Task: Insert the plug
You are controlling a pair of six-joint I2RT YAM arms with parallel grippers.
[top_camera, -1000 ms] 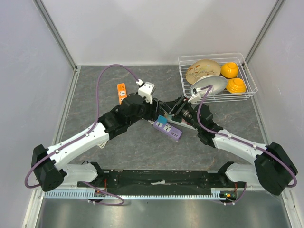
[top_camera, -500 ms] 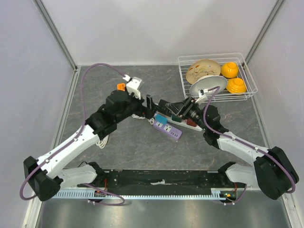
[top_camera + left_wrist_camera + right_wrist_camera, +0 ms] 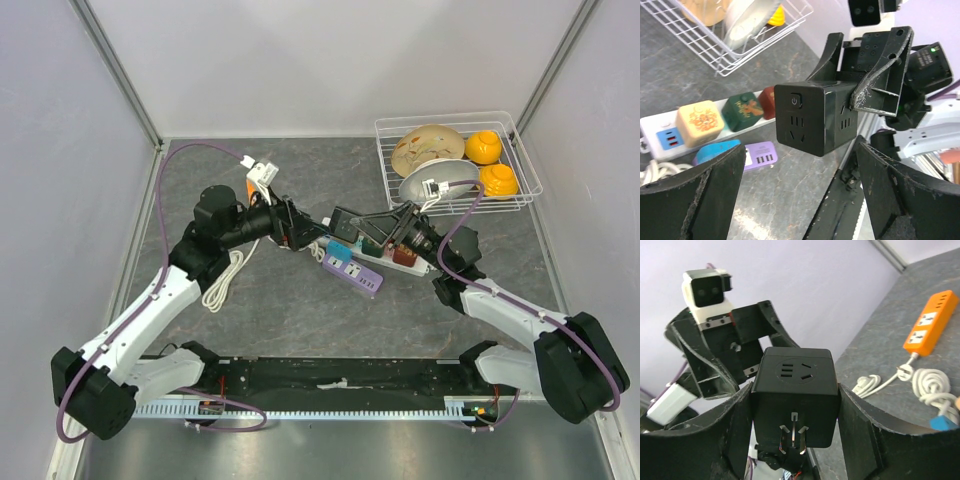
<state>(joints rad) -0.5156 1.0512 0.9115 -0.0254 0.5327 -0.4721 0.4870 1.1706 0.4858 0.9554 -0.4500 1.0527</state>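
Left arm: reaches from the near left corner, elbow raised, wrist level and pointing right; left claw (image 3: 305,233) has its jaws wide apart, holding nothing, facing the plug. Right arm: reaches from the near right corner toward the middle, wrist angled left; right claw (image 3: 352,224) is clamped on the black cube-shaped plug adapter (image 3: 815,117), held off the surface above mid-worktop, prongs bare, just beside the left claw's fingertips. Below: a white power strip (image 3: 652,129) carrying beige, green and red cube adapters, with a purple power strip (image 3: 362,277) beside it on the near side. An orange power strip (image 3: 930,325) lies toward the far edge, left of middle; a coiled white cable (image 3: 225,280) lies under the left arm. A white wire rack (image 3: 765,42) of dishes fills the far right corner. Open room: near-middle strip and far left corner. Surface: grey stone-patterned worktop (image 3: 290,320), pale walls on three sides.
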